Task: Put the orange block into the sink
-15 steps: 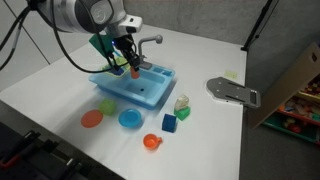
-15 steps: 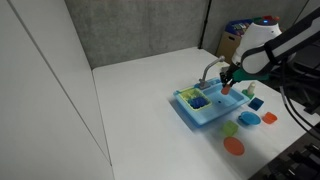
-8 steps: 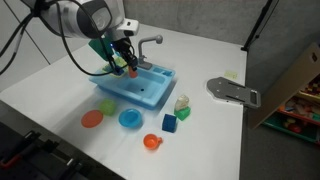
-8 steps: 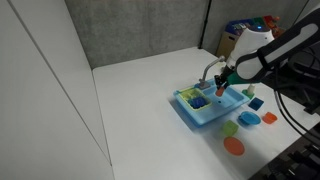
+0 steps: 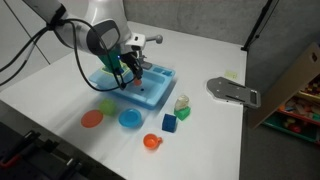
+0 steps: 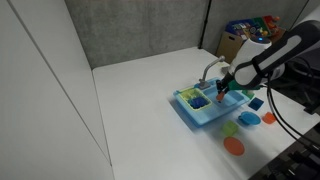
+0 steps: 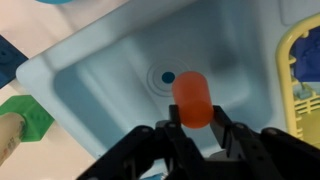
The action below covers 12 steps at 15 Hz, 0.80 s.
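Observation:
My gripper [image 7: 193,118] is shut on the orange block [image 7: 191,99], a small orange-red piece held between the two black fingers. It hangs low over the deep basin of the light blue sink [image 7: 110,70], just beside the drain [image 7: 168,76]. In both exterior views the gripper [image 5: 133,78] [image 6: 222,88] is above the sink's basin, and the block shows as a small red spot [image 5: 135,83] at the fingertips. The grey faucet [image 5: 150,41] stands at the sink's far end.
On the white table in front of the sink lie an orange plate [image 5: 92,119], a blue bowl [image 5: 130,119], an orange cup [image 5: 151,142], a blue cube [image 5: 170,124], a green block [image 5: 182,113] and a green piece [image 5: 107,104]. A grey device [image 5: 232,91] lies beside them.
The gripper has moved down with the orange block, lower toward the basin, still above it. The grip is unchanged.

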Each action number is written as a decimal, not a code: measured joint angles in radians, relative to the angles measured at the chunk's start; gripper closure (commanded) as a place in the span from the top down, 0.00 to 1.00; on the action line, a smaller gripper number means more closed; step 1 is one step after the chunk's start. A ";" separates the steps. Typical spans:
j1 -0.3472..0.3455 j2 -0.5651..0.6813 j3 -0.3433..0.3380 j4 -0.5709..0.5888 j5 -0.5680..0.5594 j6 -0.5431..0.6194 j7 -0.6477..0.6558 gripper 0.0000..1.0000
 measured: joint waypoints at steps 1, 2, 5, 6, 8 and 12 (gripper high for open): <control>-0.007 0.011 0.004 0.005 0.009 0.005 -0.006 0.12; -0.012 0.023 0.007 0.010 0.014 0.009 -0.009 0.12; -0.020 0.060 0.015 0.029 0.030 0.019 -0.018 0.12; -0.023 0.070 0.018 0.036 0.035 0.019 -0.021 0.12; -0.029 0.088 0.025 0.050 0.047 0.019 -0.025 0.62; -0.037 0.099 0.033 0.065 0.051 0.019 -0.027 0.84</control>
